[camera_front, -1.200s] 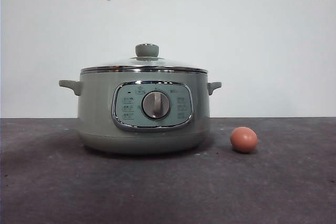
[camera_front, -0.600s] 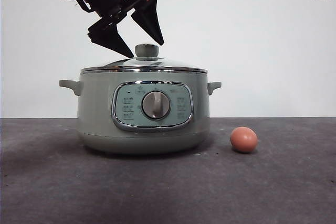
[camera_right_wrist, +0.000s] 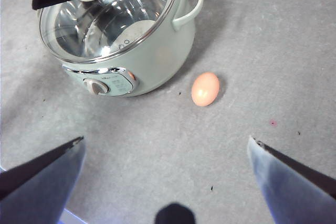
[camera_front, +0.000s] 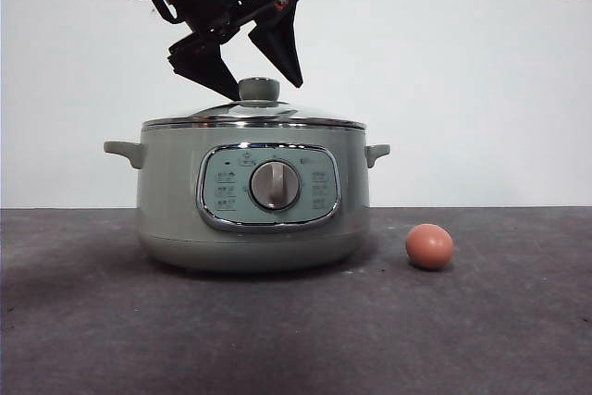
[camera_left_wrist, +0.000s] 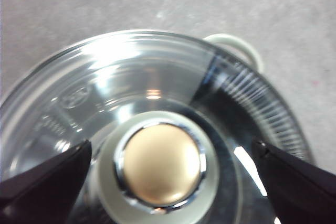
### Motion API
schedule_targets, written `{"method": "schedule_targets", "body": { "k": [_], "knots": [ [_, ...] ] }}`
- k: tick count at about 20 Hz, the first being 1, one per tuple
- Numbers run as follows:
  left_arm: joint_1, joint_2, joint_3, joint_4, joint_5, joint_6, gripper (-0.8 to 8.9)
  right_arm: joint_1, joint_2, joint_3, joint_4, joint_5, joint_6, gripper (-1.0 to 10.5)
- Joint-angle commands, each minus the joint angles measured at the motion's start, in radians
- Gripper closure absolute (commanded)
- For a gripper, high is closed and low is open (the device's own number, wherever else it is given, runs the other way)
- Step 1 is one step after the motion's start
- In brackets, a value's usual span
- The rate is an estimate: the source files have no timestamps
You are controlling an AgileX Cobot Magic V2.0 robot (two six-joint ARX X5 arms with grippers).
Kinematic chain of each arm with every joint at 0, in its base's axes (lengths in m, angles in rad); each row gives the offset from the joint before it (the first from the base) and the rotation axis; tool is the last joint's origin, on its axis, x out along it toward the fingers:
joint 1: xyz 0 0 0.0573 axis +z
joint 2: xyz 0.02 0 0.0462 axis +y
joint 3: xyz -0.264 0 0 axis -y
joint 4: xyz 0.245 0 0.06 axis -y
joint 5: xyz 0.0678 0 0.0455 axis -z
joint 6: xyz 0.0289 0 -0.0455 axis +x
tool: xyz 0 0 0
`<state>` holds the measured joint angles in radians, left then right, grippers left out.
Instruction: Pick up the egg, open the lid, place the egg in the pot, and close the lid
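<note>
Hidden, cropped and unreadable parts, from my station

In the left wrist view the lid (camera_left_wrist: 157,93) ran off the frame on two sides, its knob (camera_left_wrist: 160,166) was soft with blur, and I saw only the inner tips of the left gripper (camera_left_wrist: 168,174). The front view cut that arm off at the top edge, and the panel (camera_front: 268,187) icons were too small for me to read. In the right wrist view the pot (camera_right_wrist: 152,51) was cropped at the top, a black jaw hid most of the knob, and the right gripper (camera_right_wrist: 165,174) was blurred.
</note>
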<state>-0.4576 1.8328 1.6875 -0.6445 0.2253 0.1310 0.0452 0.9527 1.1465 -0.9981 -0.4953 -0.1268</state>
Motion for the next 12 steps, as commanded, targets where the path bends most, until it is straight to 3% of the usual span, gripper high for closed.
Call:
{"method": "schedule_targets", "body": {
  "k": [1, 3, 8, 12],
  "knots": [
    [-0.003, 0.015, 0.001, -0.022, -0.013, 0.004, 4.55, 0.001, 0.0, 0.003, 0.003, -0.003, 0.003, 3.5],
    [-0.002, 0.015, 0.001, -0.05, -0.013, 0.003, 5.62, 0.001, 0.0, 0.003, 0.003, -0.003, 0.003, 3.5],
    [-0.003, 0.015, 0.0, -0.057, -0.013, 0.003, 6.09, 0.001, 0.0, 0.003, 0.003, -0.003, 0.003, 3.5],
    [-0.003, 0.015, 0.001, -0.055, -0.009, 0.003, 7.68, 0.001, 0.0, 0.003, 0.003, -0.003, 0.003, 3.5]
  ]
}}
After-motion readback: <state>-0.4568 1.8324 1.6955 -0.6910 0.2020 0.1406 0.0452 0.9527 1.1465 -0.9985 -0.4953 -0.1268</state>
